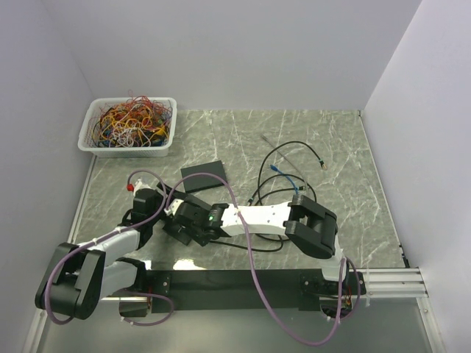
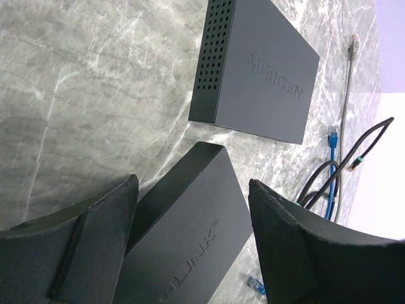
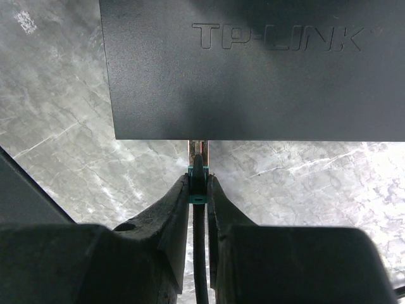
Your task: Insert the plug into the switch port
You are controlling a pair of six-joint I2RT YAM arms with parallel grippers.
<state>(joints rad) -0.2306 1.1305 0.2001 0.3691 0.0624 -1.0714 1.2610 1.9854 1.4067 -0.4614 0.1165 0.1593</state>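
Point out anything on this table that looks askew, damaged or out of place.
Nothing looks damaged or spilled. The TP-Link switch lies at an angle to the Mercury switch, loose cables sprawl across the table, and the bin holds a tangle of wires; all ordinary for this setup.

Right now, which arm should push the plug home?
Right. Its jaws already pinch the teal-booted clear plug on its black cable, nose at the black TP-LINK switch edge. The left gripper only straddles that switch, jaws open.
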